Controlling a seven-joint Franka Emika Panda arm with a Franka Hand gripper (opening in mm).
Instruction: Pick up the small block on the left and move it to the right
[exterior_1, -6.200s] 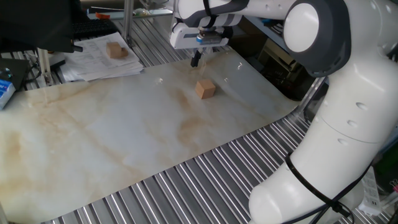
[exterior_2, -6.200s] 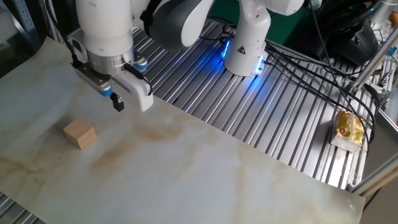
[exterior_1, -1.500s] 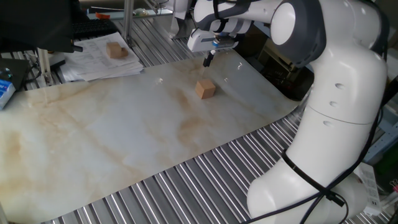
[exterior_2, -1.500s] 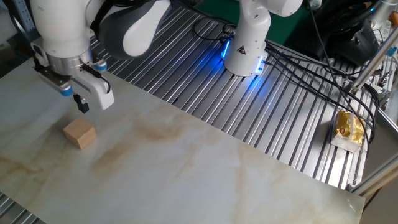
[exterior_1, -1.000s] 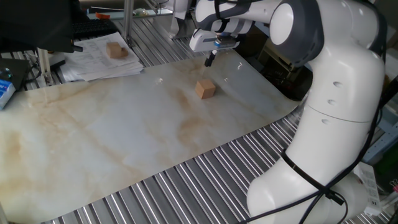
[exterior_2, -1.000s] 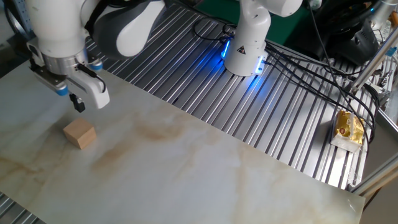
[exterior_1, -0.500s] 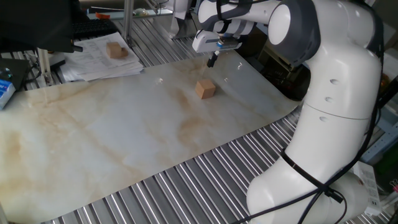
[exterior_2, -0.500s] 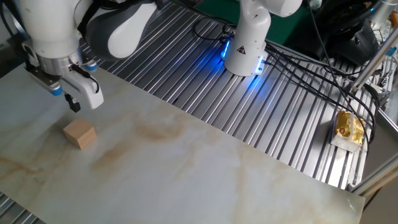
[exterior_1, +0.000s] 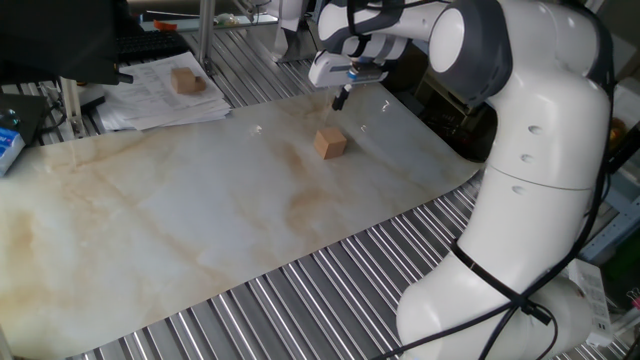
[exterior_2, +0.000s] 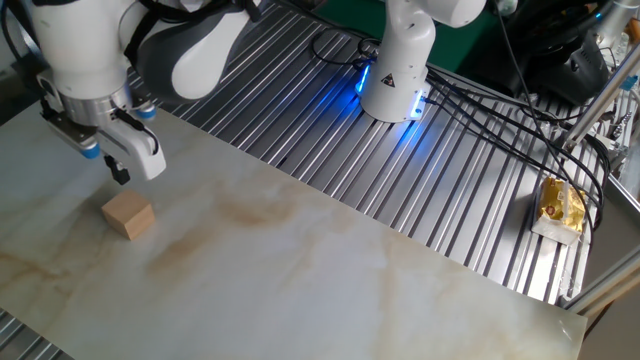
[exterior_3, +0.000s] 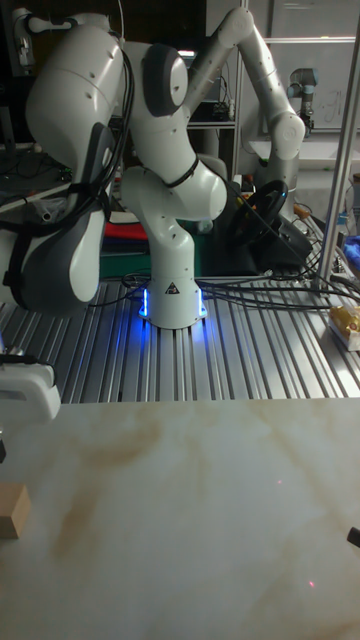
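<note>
Glossy white arm (exterior_1: 540, 190), grey joints, black cable.

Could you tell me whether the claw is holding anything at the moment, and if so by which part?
Nothing is held. The claw hangs above the marble sheet, apart from the small block, which lies untouched on the sheet.

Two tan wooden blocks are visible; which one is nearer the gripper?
The light-tan wooden cube on the marble sheet, just below the gripper; the browner block rests on papers.

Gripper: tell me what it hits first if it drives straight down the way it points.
Probably the small block. The gripper points down over the small block, though depth is unclear.
</note>
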